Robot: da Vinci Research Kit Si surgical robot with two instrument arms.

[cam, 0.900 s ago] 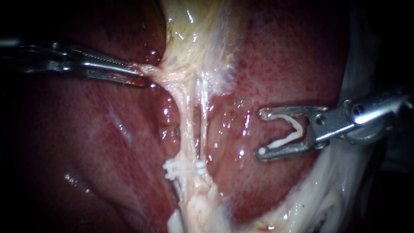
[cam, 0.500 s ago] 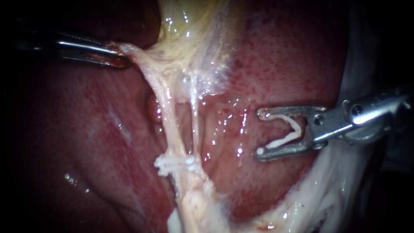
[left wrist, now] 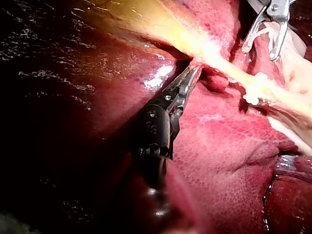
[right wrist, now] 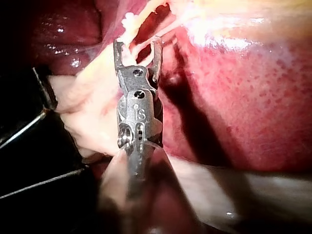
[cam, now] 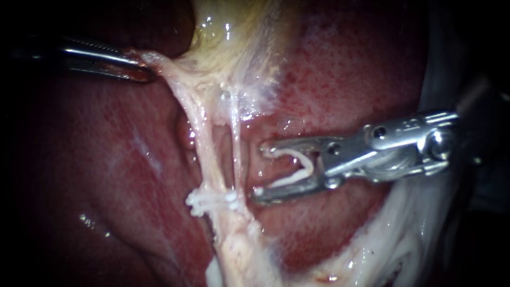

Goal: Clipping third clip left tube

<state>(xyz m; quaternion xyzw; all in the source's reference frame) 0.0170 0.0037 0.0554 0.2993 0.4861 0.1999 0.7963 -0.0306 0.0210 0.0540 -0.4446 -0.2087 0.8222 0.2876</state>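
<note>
My left instrument (cam: 139, 66) comes in from the left, its jaws shut on the pale tissue at the gallbladder's (cam: 239, 48) lower edge, pulling it taut; the left wrist view shows the same grip (left wrist: 191, 77). Two thin tubes run down from there: the left tube (cam: 204, 154) and the right tube (cam: 236, 154). White clips (cam: 210, 201) sit across them low down. My right instrument (cam: 261, 171) holds an open white clip (cam: 297, 172) between wide-apart jaws, its tips just right of the right tube, not around either tube. The right wrist view shows its jaws (right wrist: 136, 51) pointing at the strands.
Red liver (cam: 345, 79) surrounds the tubes on both sides. White fatty tissue (cam: 393, 239) lies under and beside my right instrument's shaft. The right instrument (left wrist: 265, 29) also shows beyond the tubes in the left wrist view.
My left instrument pulled the tissue up and to the left, stretching the tubes, then held still. My right instrument has moved left with its clip, close to the right tube.
</note>
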